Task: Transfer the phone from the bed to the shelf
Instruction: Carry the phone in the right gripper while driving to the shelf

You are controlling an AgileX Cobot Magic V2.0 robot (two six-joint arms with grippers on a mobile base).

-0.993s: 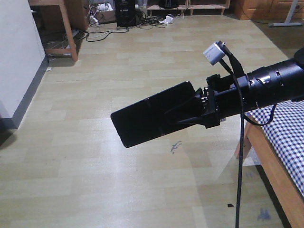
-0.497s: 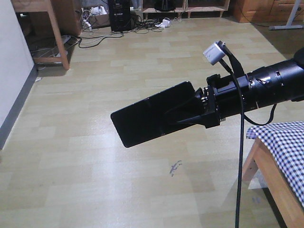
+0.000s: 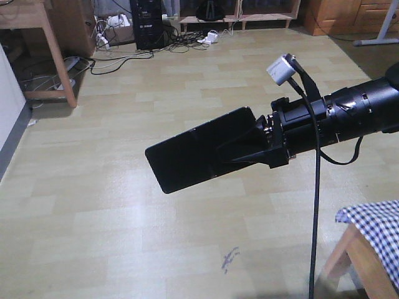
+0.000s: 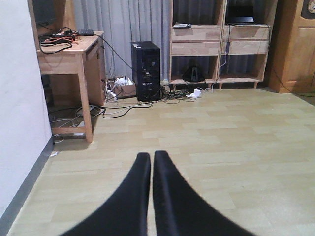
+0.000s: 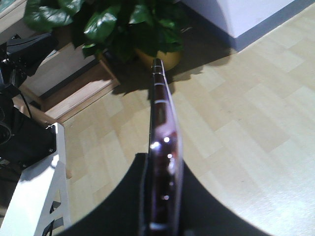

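Observation:
The phone (image 3: 193,156), a glossy black slab, is held in mid-air over the floor. My right gripper (image 3: 252,149) is shut on its near end. In the right wrist view the phone (image 5: 160,113) shows edge-on with a pinkish rim, clamped between the black fingers of my right gripper (image 5: 161,162). A corner of the bed (image 3: 374,227) with its checked sheet sits at the lower right. The pale-wood shelf (image 4: 197,46) stands against the far wall, and only its foot (image 3: 268,9) shows in the front view. My left gripper (image 4: 151,156) is shut with nothing in it.
A wooden desk (image 4: 69,49) stands at the far left beside a white wall (image 4: 19,123). A black PC tower (image 4: 145,69) and loose cables (image 4: 118,105) lie between desk and shelf. A brown cabinet (image 4: 295,44) is at the right. A potted plant (image 5: 128,24) shows behind the phone.
The floor and its mark slide down the front view, and the bed has dropped toward the lower right corner. Desk and tower have shifted left. The arm and phone keep their pose.

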